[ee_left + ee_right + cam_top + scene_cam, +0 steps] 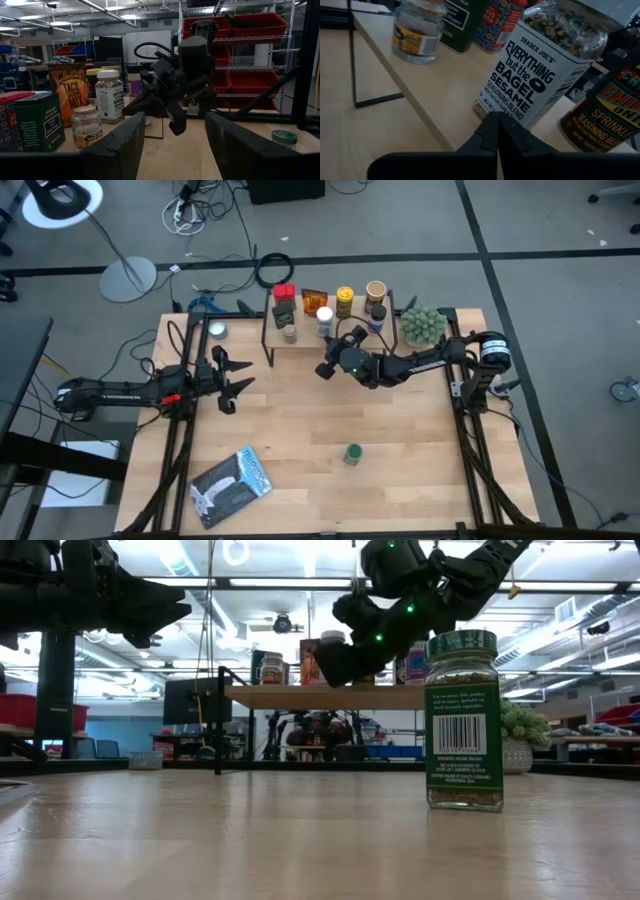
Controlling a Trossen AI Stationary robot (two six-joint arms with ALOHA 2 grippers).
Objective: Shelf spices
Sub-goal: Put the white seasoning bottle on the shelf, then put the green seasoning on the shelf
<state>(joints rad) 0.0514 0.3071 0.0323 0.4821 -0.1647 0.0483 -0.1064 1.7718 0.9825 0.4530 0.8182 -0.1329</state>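
The shelf stands at the table's far edge and carries several spices: a red tin, a dark green tin, a small glass jar, an orange taco-mix packet, a white bagel-seasoning jar and others. One green-lidded jar stands upright on its base on the tabletop, near the middle. My right gripper is shut and hovers just in front of the shelf's near edge, pointing at the bagel jar. My left gripper waits open at the table's left.
A spiky green plant sits right of the shelf. A flat blue-grey-white packet lies near the table's near left corner. A small round silver tin rests left of the shelf. Bare wood spreads between the arms.
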